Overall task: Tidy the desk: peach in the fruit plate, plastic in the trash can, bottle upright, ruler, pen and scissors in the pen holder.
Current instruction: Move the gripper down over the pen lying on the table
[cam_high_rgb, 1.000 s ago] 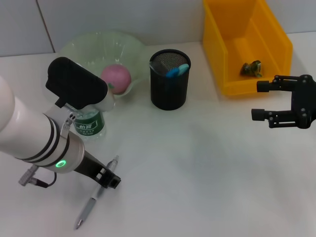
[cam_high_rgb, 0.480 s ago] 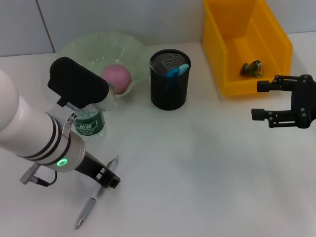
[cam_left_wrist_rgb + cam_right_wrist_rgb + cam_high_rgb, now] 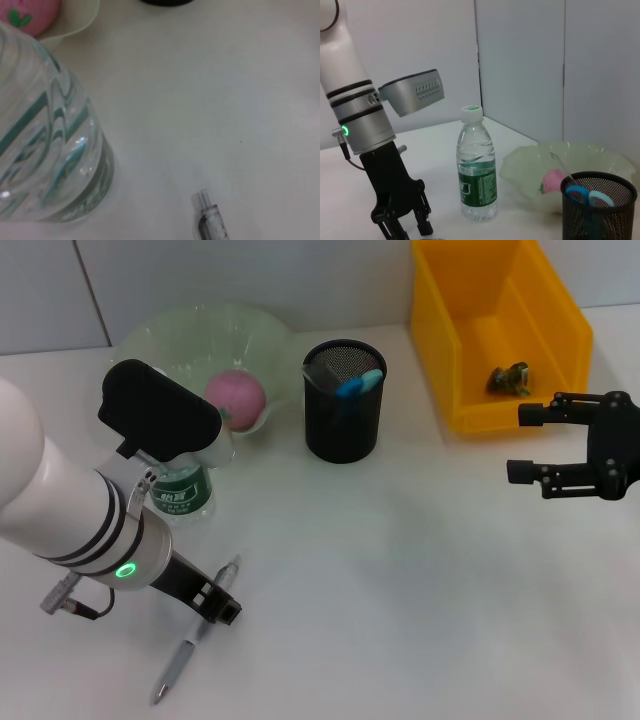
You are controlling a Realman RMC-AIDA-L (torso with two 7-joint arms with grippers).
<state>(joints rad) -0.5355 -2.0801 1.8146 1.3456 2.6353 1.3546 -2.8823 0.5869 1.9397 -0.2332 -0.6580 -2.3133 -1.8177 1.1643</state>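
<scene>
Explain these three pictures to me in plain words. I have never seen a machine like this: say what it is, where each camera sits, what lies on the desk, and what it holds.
This is a robot with two arms, each ending in a grasping tool. One picture looks down from its head; the other two come from cameras on its wrists.

From the head, the left tool is low over the desk at a pen, fingers apart, holding nothing. The right tool hangs open and empty before a yellow bin with a scrap inside.

A bottle stands upright. Behind it a plate holds a peach. The black holder already contains scissors.

The left wrist camera sees the bottle and the pen tip close up. The right wrist camera looks across at the left arm.
</scene>
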